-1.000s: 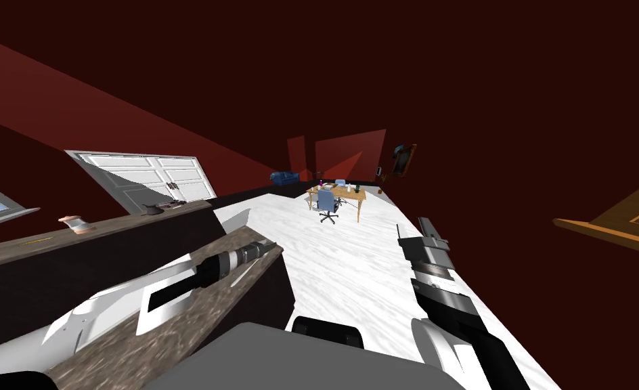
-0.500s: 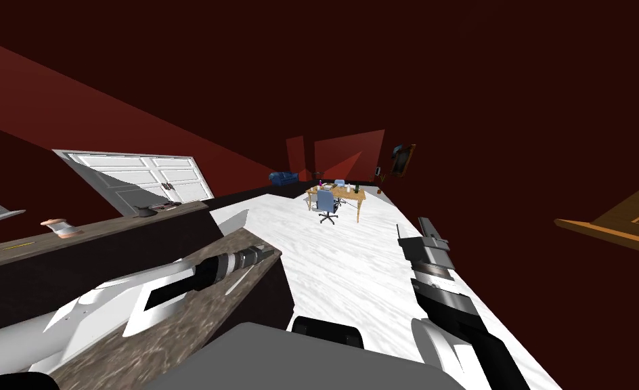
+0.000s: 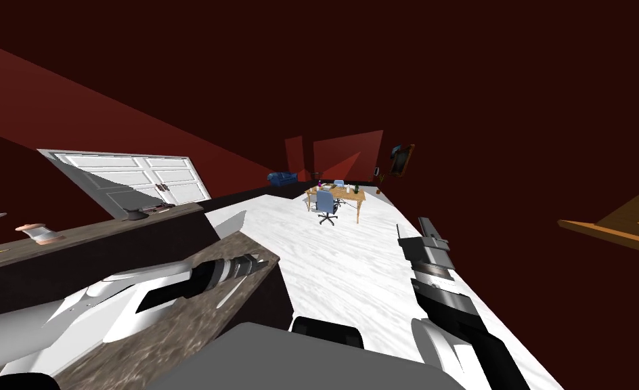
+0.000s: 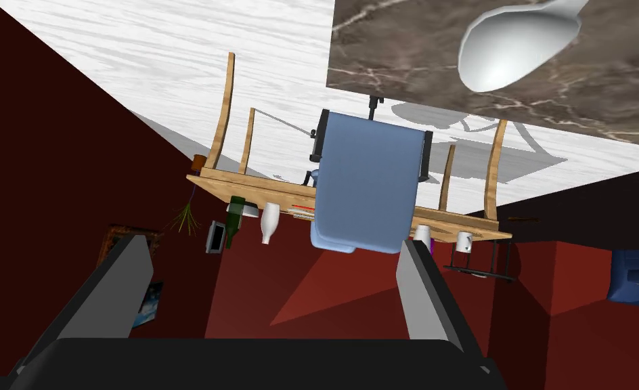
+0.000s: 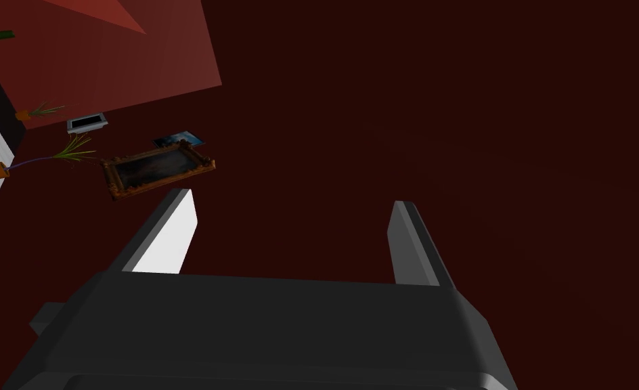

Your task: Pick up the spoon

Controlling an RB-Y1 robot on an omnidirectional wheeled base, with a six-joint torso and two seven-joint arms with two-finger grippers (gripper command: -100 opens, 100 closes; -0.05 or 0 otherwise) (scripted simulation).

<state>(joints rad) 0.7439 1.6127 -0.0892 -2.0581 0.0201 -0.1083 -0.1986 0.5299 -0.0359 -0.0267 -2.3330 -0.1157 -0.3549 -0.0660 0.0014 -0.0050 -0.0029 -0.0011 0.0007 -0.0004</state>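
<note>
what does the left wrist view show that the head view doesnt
Left wrist view: the spoon, bowl up close near the edge of the marble counter, and the left gripper open. Head view: the right gripper and a white double door. Both: that counter, the white floor, wooden desk, blue chair.

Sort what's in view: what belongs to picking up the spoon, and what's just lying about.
For the job:
- light grey spoon with a rounded bowl
- brown marbled countertop it lies on
- left gripper, open, close by

Lying about:
- wooden desk with bottles
- blue office chair
- blue sofa
- framed picture
- right gripper, open, idle
</note>
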